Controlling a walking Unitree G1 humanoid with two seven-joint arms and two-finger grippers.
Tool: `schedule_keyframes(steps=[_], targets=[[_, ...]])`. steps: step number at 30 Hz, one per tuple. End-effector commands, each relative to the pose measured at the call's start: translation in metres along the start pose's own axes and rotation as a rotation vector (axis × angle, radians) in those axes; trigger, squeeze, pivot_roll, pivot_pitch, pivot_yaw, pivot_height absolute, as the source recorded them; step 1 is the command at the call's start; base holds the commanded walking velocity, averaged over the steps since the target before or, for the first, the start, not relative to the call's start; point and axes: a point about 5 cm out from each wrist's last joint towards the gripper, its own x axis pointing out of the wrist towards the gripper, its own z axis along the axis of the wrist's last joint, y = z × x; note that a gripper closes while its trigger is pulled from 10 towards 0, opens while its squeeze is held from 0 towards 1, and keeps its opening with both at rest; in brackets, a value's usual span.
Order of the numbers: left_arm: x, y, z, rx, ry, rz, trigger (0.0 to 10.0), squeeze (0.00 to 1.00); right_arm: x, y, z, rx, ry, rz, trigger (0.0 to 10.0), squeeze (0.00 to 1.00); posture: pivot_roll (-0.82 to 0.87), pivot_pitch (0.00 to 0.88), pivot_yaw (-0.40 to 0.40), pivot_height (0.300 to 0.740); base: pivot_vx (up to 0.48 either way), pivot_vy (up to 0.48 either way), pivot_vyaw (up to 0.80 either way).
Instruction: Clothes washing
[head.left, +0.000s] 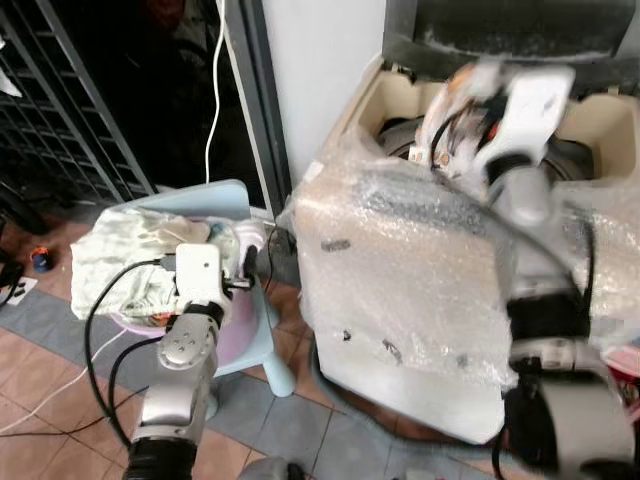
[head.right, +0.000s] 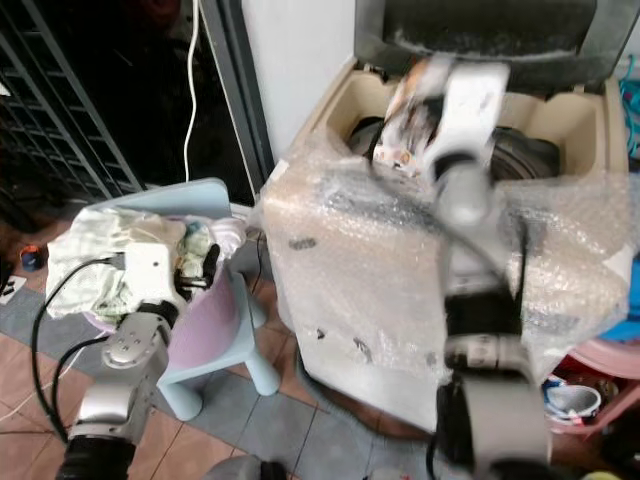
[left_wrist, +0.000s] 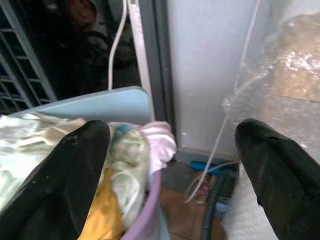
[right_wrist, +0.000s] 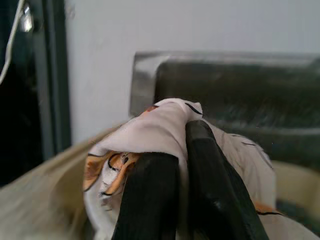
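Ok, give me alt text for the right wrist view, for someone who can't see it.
The right gripper, its black fingers shut, holds a white garment with orange and black print. Behind it rises the washing machine's raised dark lid, against a pale wall.

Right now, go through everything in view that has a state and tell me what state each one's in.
Washing machine: lid up, tub open, body wrapped in bubble wrap.
Right gripper: shut on the patterned garment, held above the tub.
Left gripper: open, holding nothing, next to the basin.
Basin: heaped with clothes, resting on the blue chair.
Blue chair: upright beside the washing machine.
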Motion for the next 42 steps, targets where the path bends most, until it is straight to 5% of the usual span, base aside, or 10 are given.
schedule_keyframes(steps=[1,15,24,28,29,30,31,32,39,42], targets=[[-0.001,0.007,0.005,0.014,-0.025,0.029,10.0,0.00,-0.004,0.007,0.005,0.008,-0.010,0.035,10.0,1.00,-0.04,0.000,0.070,0.740,0.000,0.000,0.00],[-0.003,-0.003,-0.004,0.035,0.011,-0.020,10.0,0.00,-0.108,0.043,-0.047,-0.005,0.077,0.150,10.0,1.00,-0.08,0.002,0.109,0.740,0.000,0.000,0.00],[-0.004,-0.008,-0.007,0.029,0.021,-0.045,10.0,0.00,-0.117,0.039,-0.053,0.061,0.134,0.096,10.0,1.00,-0.08,0.017,0.109,0.740,0.000,0.000,0.00],[-0.004,-0.009,-0.004,0.015,0.008,-0.046,10.0,0.00,-0.131,0.050,-0.064,0.086,0.150,0.117,10.0,1.00,-0.08,0.018,0.112,0.740,0.000,0.000,0.00],[-0.004,-0.010,-0.004,0.021,0.008,-0.055,10.0,0.00,-0.130,0.050,-0.067,0.089,0.161,0.100,10.0,0.70,-0.08,0.023,0.119,0.740,0.000,0.000,0.00],[-0.004,-0.011,-0.004,0.026,0.011,-0.060,10.0,0.00,-0.128,0.047,-0.066,0.108,0.158,0.077,10.0,0.14,-0.08,0.023,0.119,0.740,0.000,0.000,0.00],[-0.004,-0.011,-0.004,0.027,0.010,-0.059,10.0,0.00,-0.128,0.046,-0.065,0.107,0.155,0.073,10.0,0.14,-0.08,0.023,0.119,0.740,0.000,0.000,0.00],[-0.004,-0.010,-0.004,0.027,0.009,-0.059,10.0,0.00,-0.129,0.047,-0.064,0.093,0.150,0.081,10.0,0.00,-0.08,0.024,0.123,0.740,0.000,0.000,0.00],[-0.004,-0.012,-0.004,0.025,0.014,-0.072,10.0,0.00,-0.130,0.052,-0.064,0.060,0.163,0.120,10.0,0.00,-0.08,0.027,0.122,0.740,0.000,0.000,0.00],[-0.005,-0.011,-0.003,0.025,0.013,-0.063,10.0,0.00,-0.128,0.051,-0.063,0.135,0.189,0.146,10.0,0.00,-0.07,0.030,0.115,0.740,0.000,0.000,0.00]])
